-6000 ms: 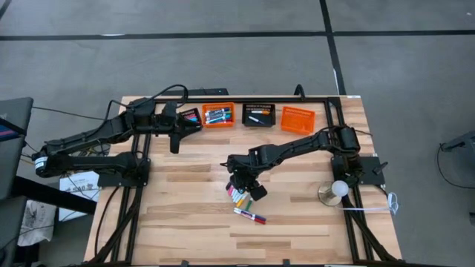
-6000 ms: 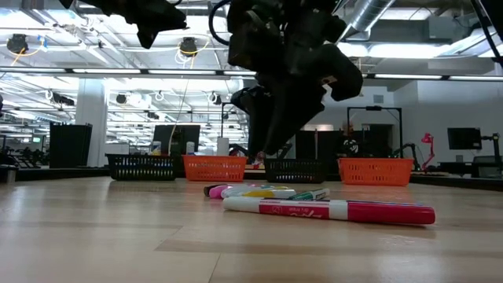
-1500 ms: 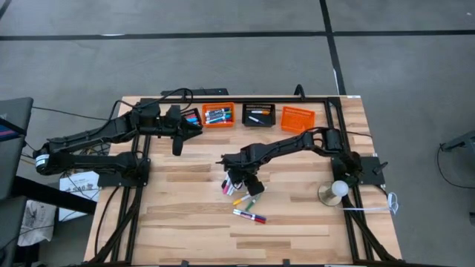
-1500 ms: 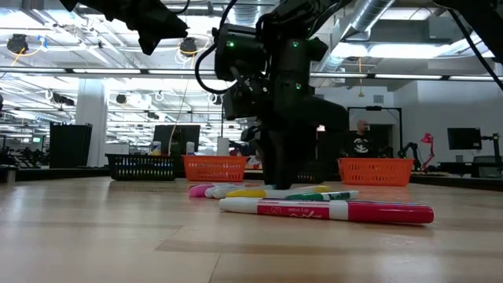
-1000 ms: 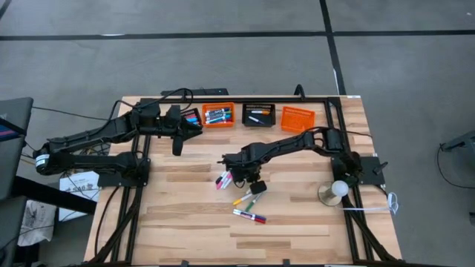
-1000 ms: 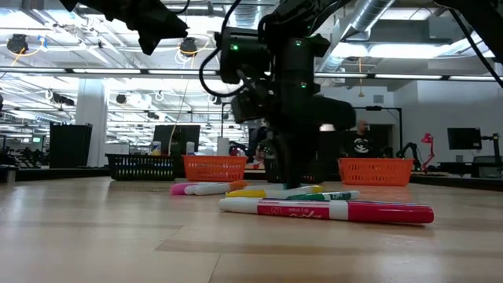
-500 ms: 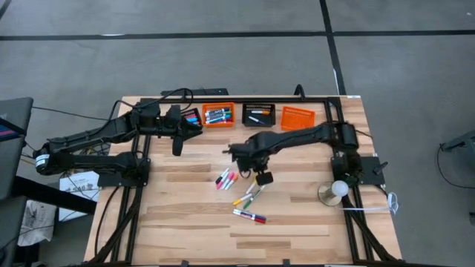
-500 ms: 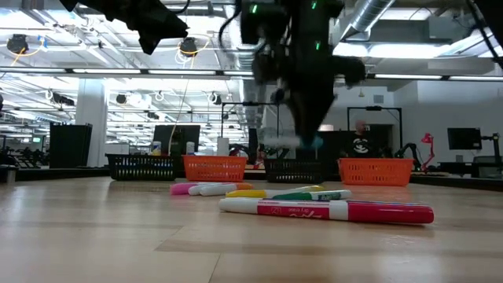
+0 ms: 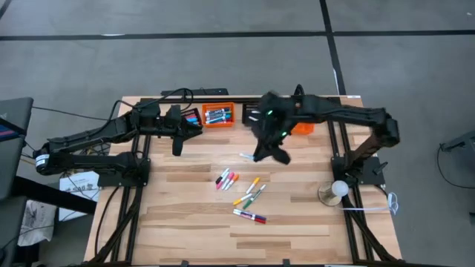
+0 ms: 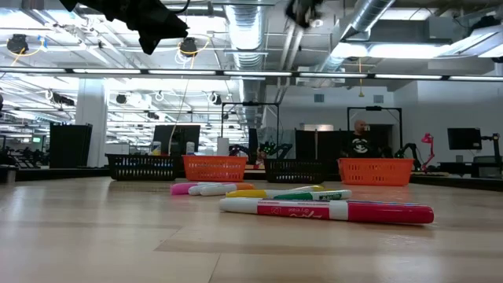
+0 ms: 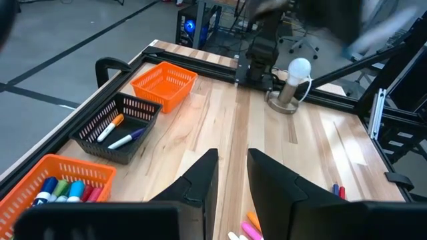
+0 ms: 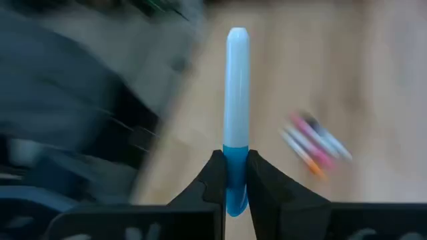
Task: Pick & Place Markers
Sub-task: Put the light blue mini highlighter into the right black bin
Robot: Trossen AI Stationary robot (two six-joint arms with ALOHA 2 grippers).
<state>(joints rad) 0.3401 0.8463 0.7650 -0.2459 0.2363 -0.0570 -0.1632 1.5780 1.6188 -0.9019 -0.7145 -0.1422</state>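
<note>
1. Marker, white-barrelled with blue cap (image 12: 237, 107), pinched at cap end by right gripper (image 12: 231, 175), lifted above table's far middle.
2. Best carried level to black mesh basket (image 9: 259, 114); released low inside.
3. Left gripper (image 11: 230, 175) parted, empty, waiting far left.
4. Loose coloured markers (image 9: 239, 190) remaining mid-table.

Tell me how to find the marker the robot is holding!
Look above the middle of the wooden table, in front of the row of baskets, where the right gripper is shut on a marker. It is white with a blue end, and it is the only one lifted up; the others lie on the wood.
</note>
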